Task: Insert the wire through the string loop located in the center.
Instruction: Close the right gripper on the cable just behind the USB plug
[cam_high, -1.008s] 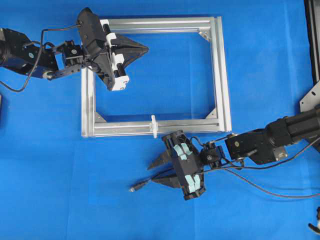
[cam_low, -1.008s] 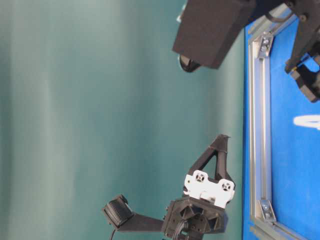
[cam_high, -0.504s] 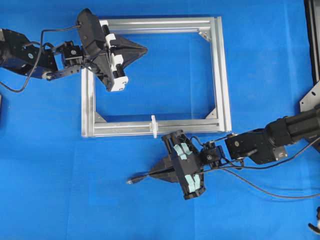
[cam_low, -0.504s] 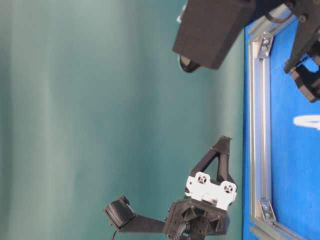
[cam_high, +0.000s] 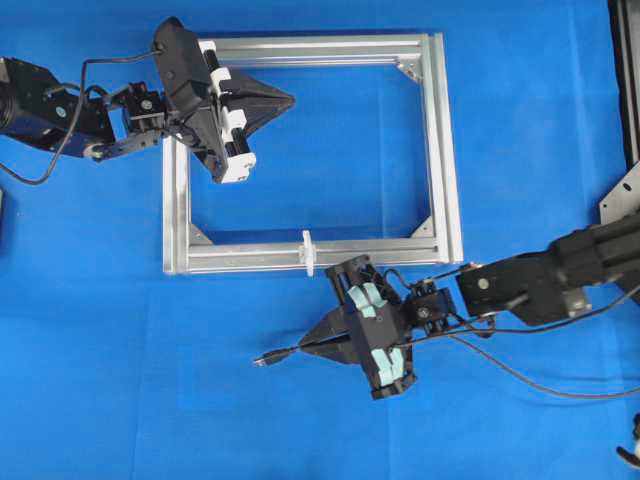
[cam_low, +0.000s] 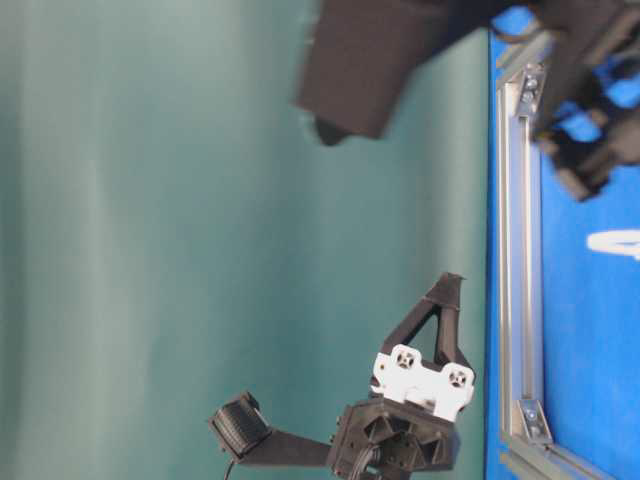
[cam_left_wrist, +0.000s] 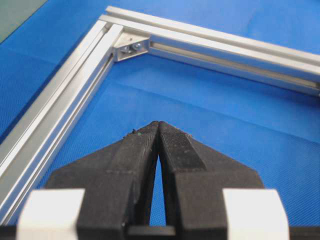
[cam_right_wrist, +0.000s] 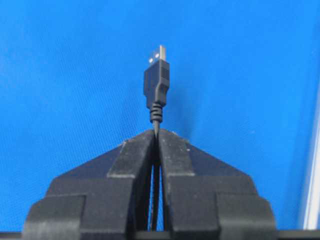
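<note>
The wire (cam_high: 285, 352) is a thin black cable ending in a small plug (cam_high: 262, 360) with a metal tip, lying out over the blue mat below the frame. My right gripper (cam_high: 303, 345) is shut on the wire just behind the plug (cam_right_wrist: 156, 82), which sticks out past the fingertips (cam_right_wrist: 172, 145). The white string loop (cam_high: 308, 252) stands upright on the middle of the frame's near bar, just above and slightly right of the gripper tips. My left gripper (cam_high: 292, 98) is shut on nothing and hovers inside the frame's upper left corner, with its tips (cam_left_wrist: 158, 123) together.
The silver aluminium frame (cam_high: 440, 150) lies flat on the blue mat, with corner brackets (cam_left_wrist: 131, 47) inside. The right arm's own black cable (cam_high: 540, 385) trails across the mat at lower right. A dark object (cam_high: 625, 80) and a grey plate (cam_high: 620, 205) sit at the right edge.
The right gripper's jaws have come together on the wire. The plug has swung up and a little to the left. The left arm has barely moved.
</note>
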